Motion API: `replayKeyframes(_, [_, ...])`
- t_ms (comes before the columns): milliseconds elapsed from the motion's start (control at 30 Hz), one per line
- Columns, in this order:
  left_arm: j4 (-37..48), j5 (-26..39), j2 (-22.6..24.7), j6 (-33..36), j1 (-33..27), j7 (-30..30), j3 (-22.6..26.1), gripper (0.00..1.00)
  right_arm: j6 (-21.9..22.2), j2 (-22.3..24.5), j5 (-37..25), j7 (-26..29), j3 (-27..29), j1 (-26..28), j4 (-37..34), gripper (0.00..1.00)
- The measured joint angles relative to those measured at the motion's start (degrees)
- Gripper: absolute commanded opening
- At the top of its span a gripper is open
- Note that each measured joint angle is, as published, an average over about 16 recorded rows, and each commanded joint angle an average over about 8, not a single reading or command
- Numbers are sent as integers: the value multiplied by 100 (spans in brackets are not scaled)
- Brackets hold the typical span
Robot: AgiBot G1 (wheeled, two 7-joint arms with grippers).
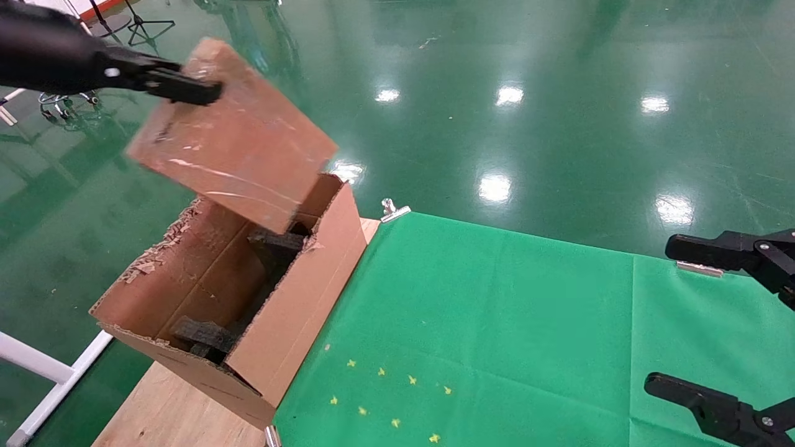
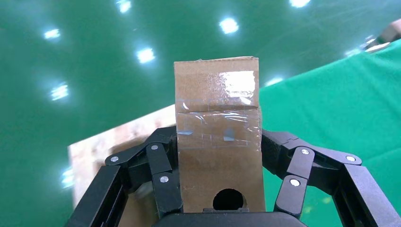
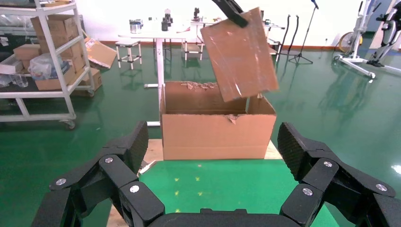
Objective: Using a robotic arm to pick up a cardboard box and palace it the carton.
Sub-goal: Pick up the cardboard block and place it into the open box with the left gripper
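The cardboard box (image 1: pixel 242 139) hangs tilted in the air above the far end of the carton (image 1: pixel 292 310), its low corner just over the opening. My left gripper (image 1: pixel 186 87) is shut on the box's upper end. In the left wrist view the taped narrow side of the cardboard box (image 2: pixel 217 142), with its round hole, fills the space between the black fingers (image 2: pixel 163 175). The carton is open-topped with ragged edges and black foam blocks (image 1: pixel 205 335) inside. From the right wrist view the cardboard box (image 3: pixel 241 52) hovers over the carton (image 3: pixel 217 127). My right gripper (image 1: pixel 702 316) stands open at the table's right.
A green cloth (image 1: pixel 497 335) covers the table, clipped at its far edge (image 1: pixel 392 210), with small yellow stars (image 1: pixel 385 397) near the front. Bare wood (image 1: pixel 168 410) shows under the carton. Shelves with boxes (image 3: pixel 42 52) and stands are across the green floor.
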Motion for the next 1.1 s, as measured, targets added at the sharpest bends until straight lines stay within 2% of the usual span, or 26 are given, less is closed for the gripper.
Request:
replayKeyframes(200, [850, 452, 46, -155, -300, 783, 312, 0, 0, 0, 0, 0, 0, 0, 0, 100])
replayKeyframes(467, [1784, 947, 293, -844, -131, 1400, 638, 0, 0, 0, 0, 0, 0, 0, 0, 100])
replayKeyframes(800, [2668, 1288, 713, -1925, 251, 1545, 825, 0, 0, 0, 0, 0, -1, 0, 0, 100])
replayKeyframes(1100, [3272, 1286, 1016, -2659, 648, 1456, 809, 0, 0, 0, 1, 0, -1, 0, 0, 100])
